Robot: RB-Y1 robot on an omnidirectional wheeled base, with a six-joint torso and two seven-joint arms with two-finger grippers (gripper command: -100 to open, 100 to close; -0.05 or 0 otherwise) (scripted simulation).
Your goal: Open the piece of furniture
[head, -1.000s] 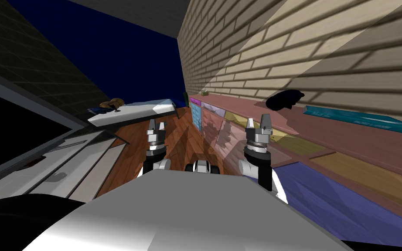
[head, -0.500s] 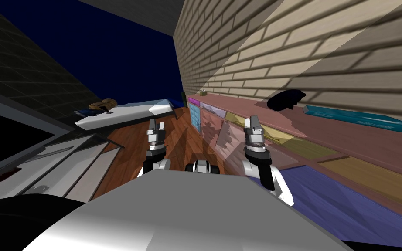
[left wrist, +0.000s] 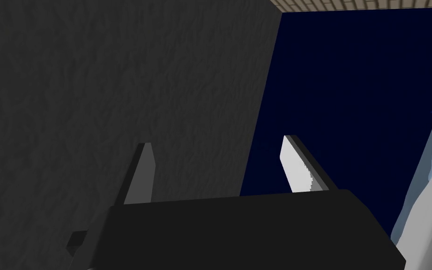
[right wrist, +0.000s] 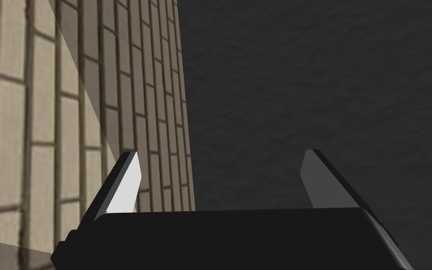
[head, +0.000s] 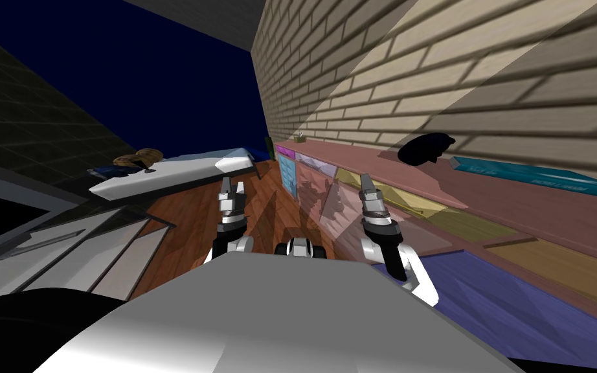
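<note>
A long low sideboard (head: 498, 201) with a pinkish-brown top runs along the brick wall on my right. Its fronts (head: 316, 184) are coloured panels: purple, blue, pink, yellow and violet, all lying flush. My right gripper (head: 366, 184) points up beside the pink and yellow panels and leans a little to the left. In the right wrist view the gripper (right wrist: 222, 178) is open and holds nothing. My left gripper (head: 231, 188) points up over the wooden floor, farther from the sideboard. The left wrist view shows it (left wrist: 219, 159) open and empty as well.
On the sideboard's top lie a black lump (head: 425, 147), a flat teal box (head: 537, 175) and a small item (head: 300, 137) at the far end. A white bed (head: 174, 171) with a brown thing (head: 136, 157) stands ahead on the left. White furniture (head: 64, 239) flanks my left.
The whole head view has swung, so the bed and the left furniture slid leftward. My right gripper has moved left and tilted. The left gripper holds its place.
</note>
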